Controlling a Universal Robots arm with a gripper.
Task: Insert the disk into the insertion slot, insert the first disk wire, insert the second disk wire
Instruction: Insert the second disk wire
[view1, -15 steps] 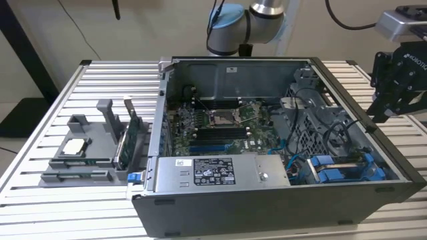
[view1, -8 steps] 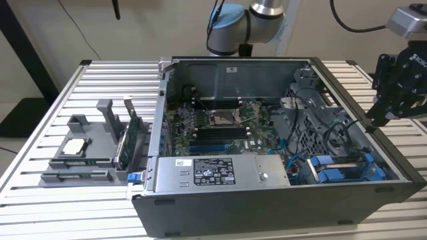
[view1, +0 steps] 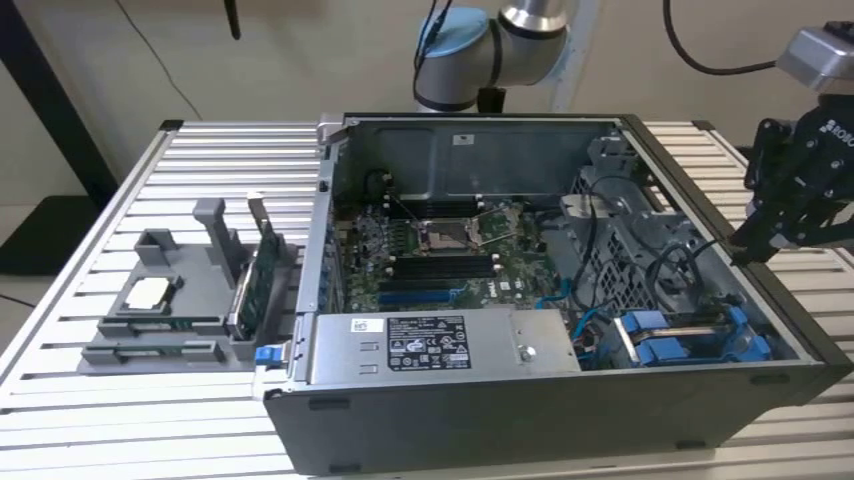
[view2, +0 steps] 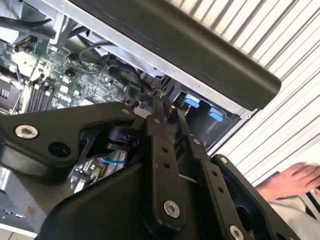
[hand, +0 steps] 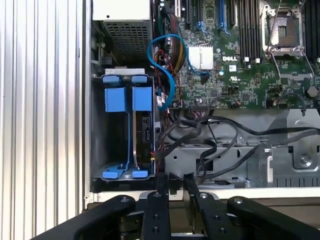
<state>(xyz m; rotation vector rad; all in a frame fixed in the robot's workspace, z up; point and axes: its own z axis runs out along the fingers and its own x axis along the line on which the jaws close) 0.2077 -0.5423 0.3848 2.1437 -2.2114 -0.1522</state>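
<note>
The insertion slot is the grey bay with blue rails in the corner of the open computer case; in the exterior view the slot lies at the case's front right. A dark drive edge with its connector, the disk, stands in the bay between blue carrier tabs. A loose blue wire loops beside the bay, and black wires run along the metal bracket. My gripper hovers over the case's right wall, away from the bay. Its fingers are slightly open, and I can make out nothing between them.
A grey labelled power-supply box fills the case's front. The motherboard lies behind it. A grey parts stand sits on the slatted table at the exterior view's left. In the second wrist view a person's hand rests on the table beside the case.
</note>
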